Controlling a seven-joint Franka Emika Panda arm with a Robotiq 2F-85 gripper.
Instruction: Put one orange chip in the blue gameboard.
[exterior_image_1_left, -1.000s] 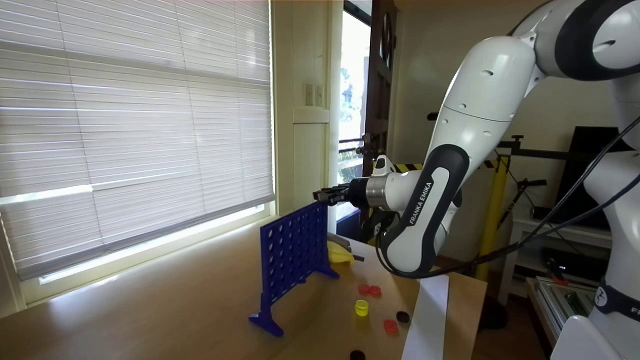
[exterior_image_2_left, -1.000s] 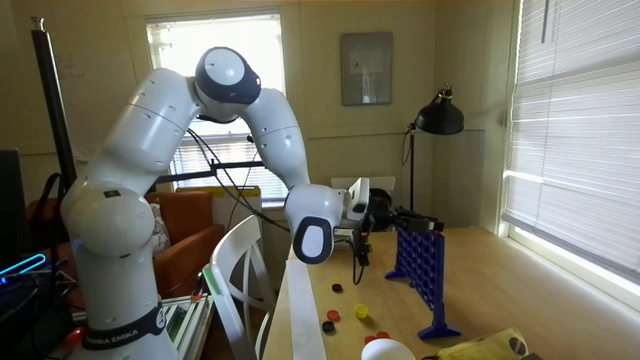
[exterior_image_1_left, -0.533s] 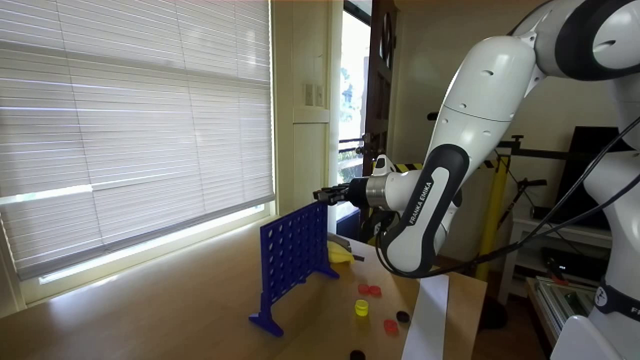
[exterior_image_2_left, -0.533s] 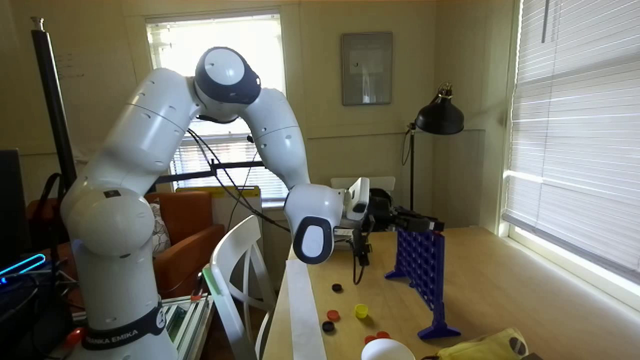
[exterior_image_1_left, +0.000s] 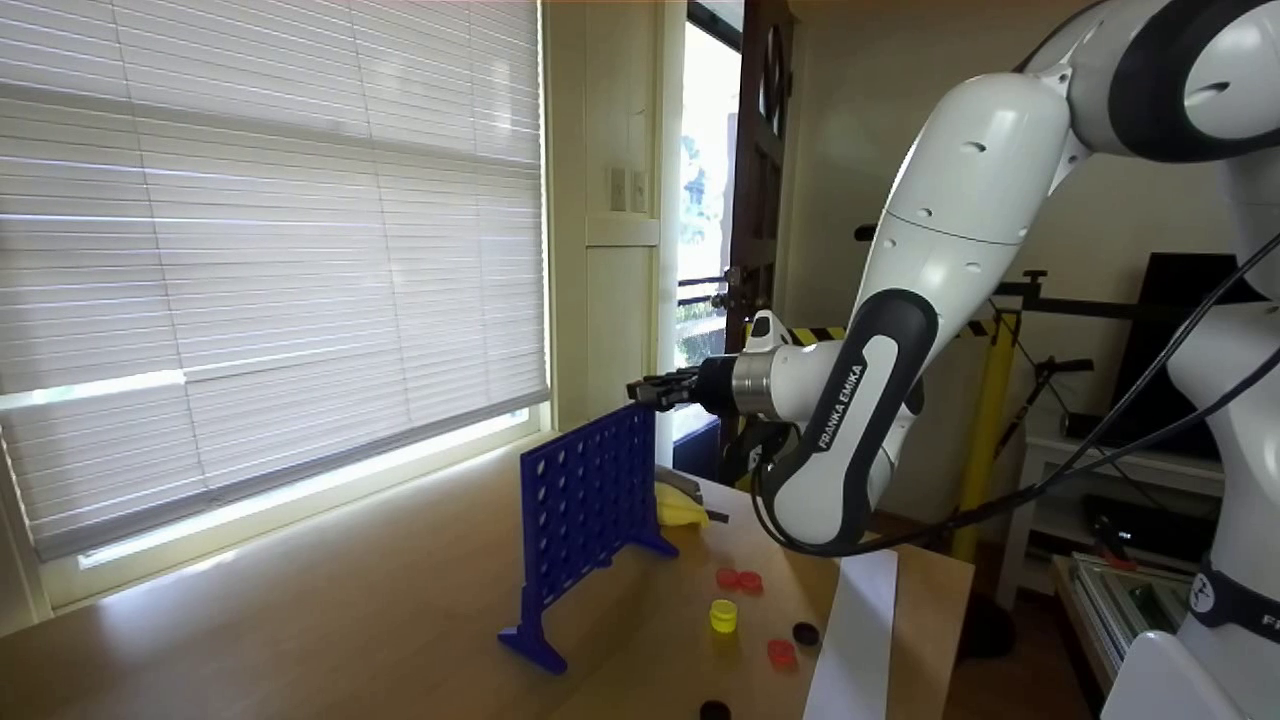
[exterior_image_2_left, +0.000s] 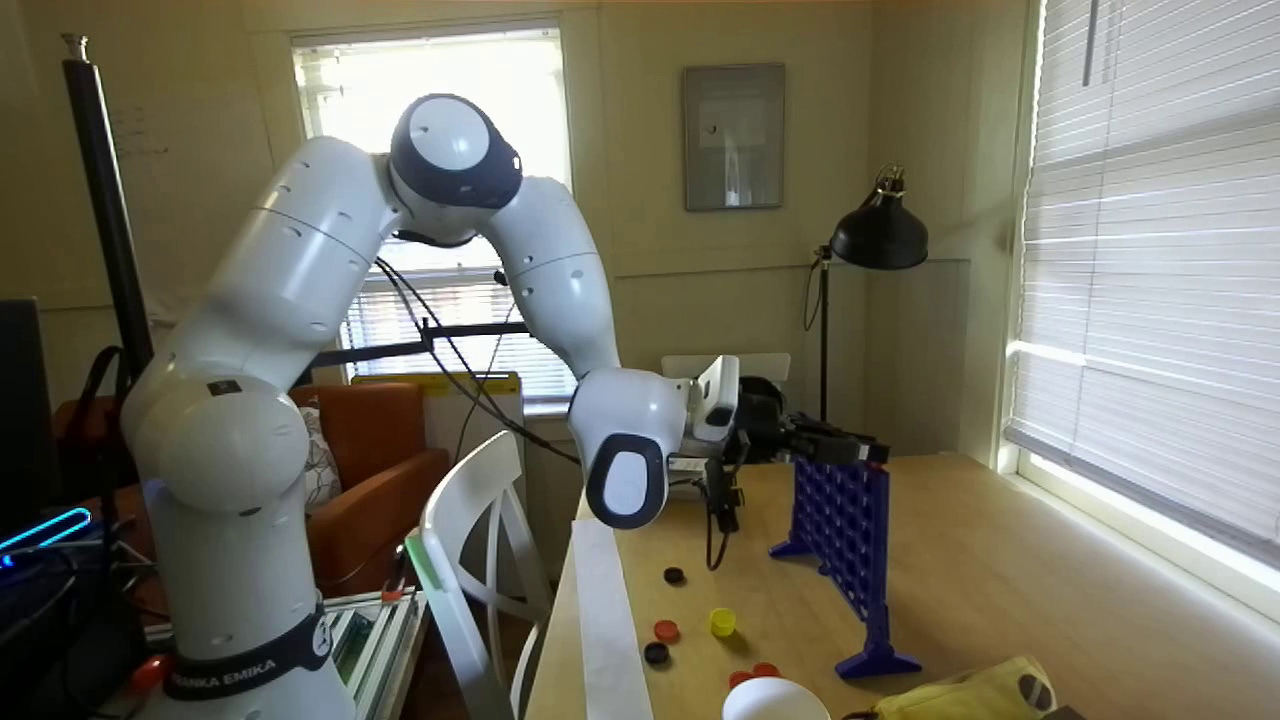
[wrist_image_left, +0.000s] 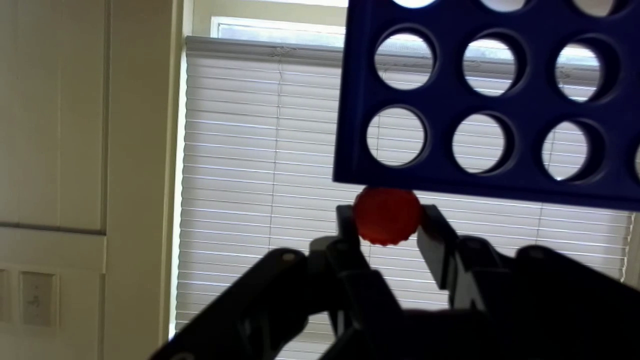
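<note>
Gripper (wrist_image_left: 387, 221) partly closed, pinching 1 red-orange chip (wrist_image_left: 386, 215) from both sides; chip held right at the top edge of the 1 blue gameboard (wrist_image_left: 482, 105), over an end column; in the slot or only meeting the edge, can't tell. Wrist view is upside down, shows 6 whole holes plus cut-off ones, blinds (wrist_image_left: 225, 150) visible through them. Gameboard upright on 2 feet, standing on 1 wooden surface (exterior_image_1_left: 300, 620). On it, in both exterior views: 3 loose red-orange chips (exterior_image_2_left: 666, 631), 2 side by side, the third well apart from them; 2 black chips (exterior_image_2_left: 656, 653), one just beside that third chip, the other farther off; 1 yellow piece (exterior_image_1_left: 723, 618) between gameboard and black chips, too small to tell if single or stacked. Also 1 white strip (exterior_image_1_left: 855, 640) along the surface edge, 1 white cup (exterior_image_2_left: 775, 700) cut off by the frame, 1 yellow pouch (exterior_image_2_left: 965, 692) near a gameboard foot. Background in an exterior view: 1 black lamp (exterior_image_2_left: 880, 235), 1 framed picture (exterior_image_2_left: 735, 135), 1 orange armchair (exterior_image_2_left: 370, 430).
</note>
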